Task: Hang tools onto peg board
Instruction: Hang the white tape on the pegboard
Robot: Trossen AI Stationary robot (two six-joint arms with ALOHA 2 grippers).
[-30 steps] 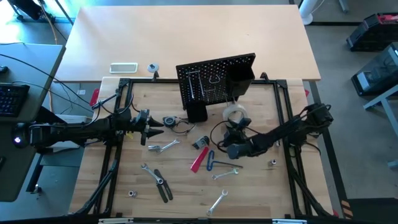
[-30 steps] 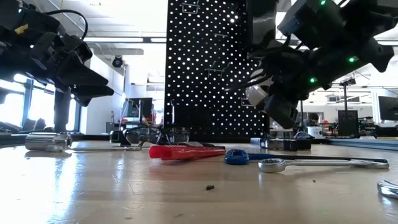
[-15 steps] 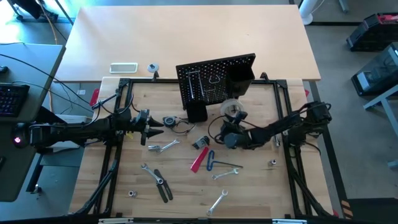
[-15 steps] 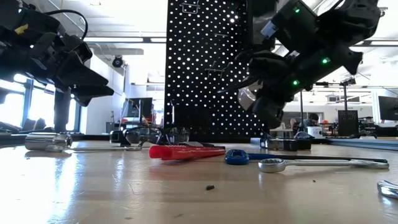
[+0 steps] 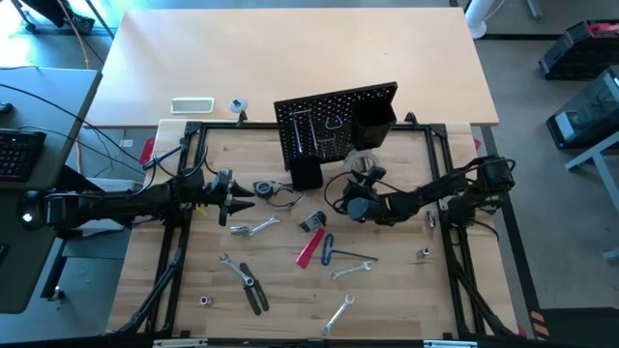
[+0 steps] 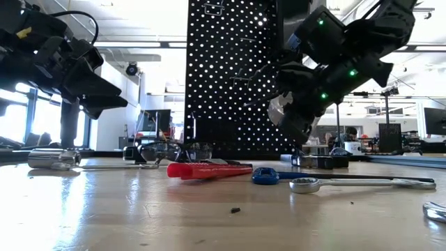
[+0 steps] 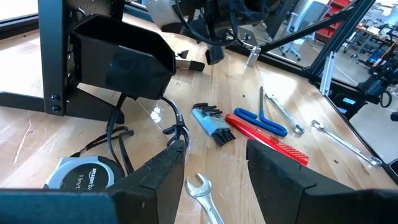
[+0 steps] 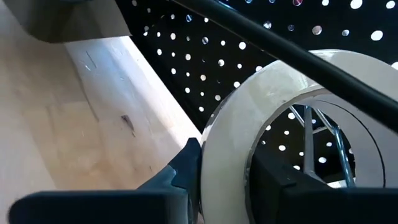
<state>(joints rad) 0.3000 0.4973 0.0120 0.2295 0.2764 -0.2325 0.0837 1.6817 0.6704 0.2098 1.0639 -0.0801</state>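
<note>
My right gripper (image 5: 362, 184), clamped on the tape roll (image 8: 261, 130), has moved toward the peg board (image 5: 329, 121), centre frame; hooking comes next.

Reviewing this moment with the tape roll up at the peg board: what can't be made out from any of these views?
- Whether the tape roll is already over a hook: the right wrist view cuts off the hook's tip behind the roll.
- The roll in the low view: the right claw covers most of it.
- What hangs on the peg board: too small in the high view.
</note>
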